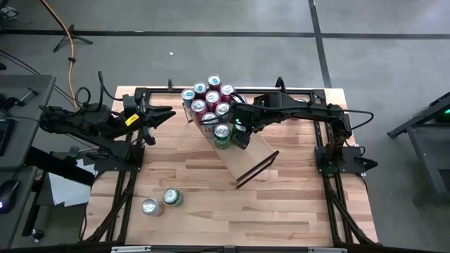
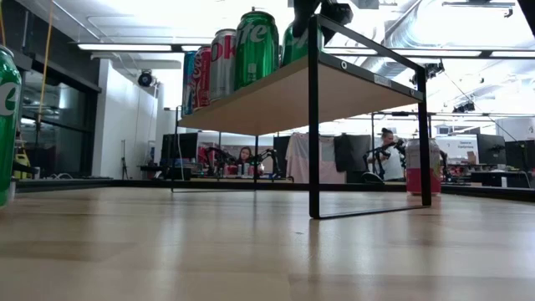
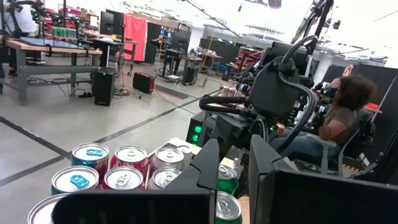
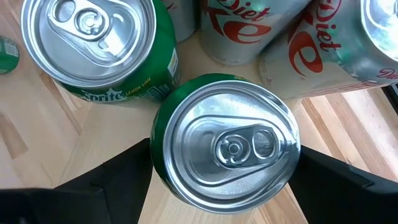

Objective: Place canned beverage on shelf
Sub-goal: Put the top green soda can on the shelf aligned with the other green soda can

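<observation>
Packed upright red, silver and green drink cans [image 1: 209, 100] crowding one end of pale-wood plank shelf [image 1: 257, 153]; remaining plank bare, passable.

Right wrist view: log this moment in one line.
right gripper | jaws around green can | on shelf | left gripper idle

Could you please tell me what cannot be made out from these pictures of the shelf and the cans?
- High view: the right gripper covers part of the green can on the shelf, hiding any contact.
- Right wrist view: the green can sits between the fingers; its label is hidden beneath its top.
- Low view: the rear cans are hidden behind the front ones.
- High view: labels of the two table cans are too small.
</observation>
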